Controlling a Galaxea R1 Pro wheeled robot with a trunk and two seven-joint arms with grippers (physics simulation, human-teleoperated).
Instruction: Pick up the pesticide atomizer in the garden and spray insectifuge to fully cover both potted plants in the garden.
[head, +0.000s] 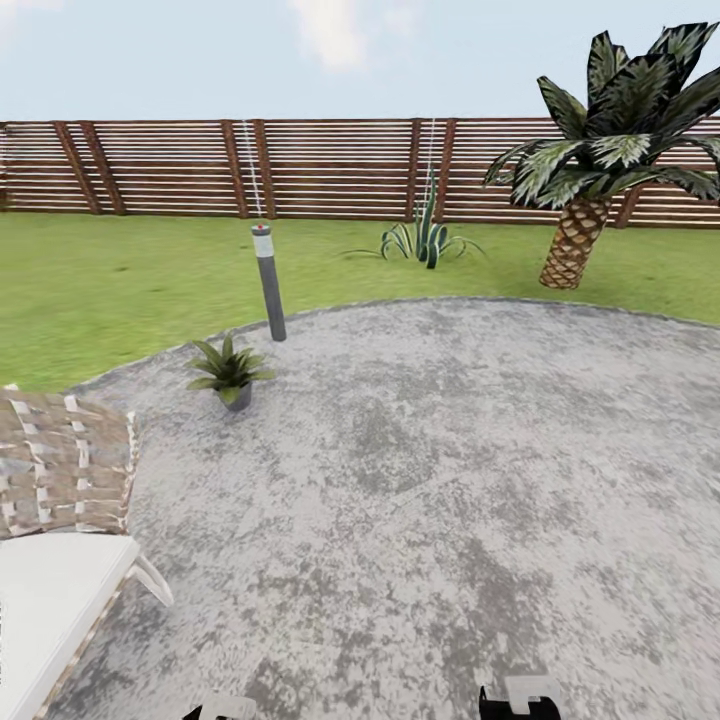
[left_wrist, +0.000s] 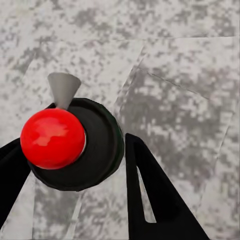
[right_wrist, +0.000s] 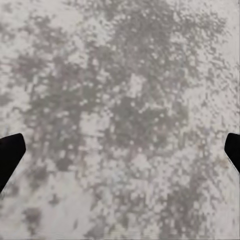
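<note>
The pesticide atomizer (left_wrist: 72, 145) is seen from above in the left wrist view: a black round spray head with a red ball-like tip and a small grey nozzle cone, standing between the two dark fingers (left_wrist: 150, 195) of the left hand (left_wrist: 70, 175) over the grey mottled paving (left_wrist: 180, 90). The left hand appears to be closed around the bottle, with one finger at each side of the head; actual contact below the head is hidden, so the hold is judged rather than seen. The right hand (right_wrist: 120, 155) is spread wide with nothing between its fingertips, which show at the edges of its own view over bare paving.

One potted plant (head: 229, 371) is seen in the head view, standing on the paving just in front of the grey bollard lamp (head: 269, 283) and near the lawn edge. Beyond the lamp lie the lawn (head: 100, 280) and the slatted wooden fence (head: 330, 168); to the lamp's right stand a striped agave (head: 425, 240) and, farther on, a palm (head: 600, 150). A woven chair (head: 60, 500) is nearer the robot than the plant.

The bottle is judged light, stiff and smooth, so it could twist or slip. It is best held around the body below the spray head, leaving the nozzle free to be aimed at the plant.
</note>
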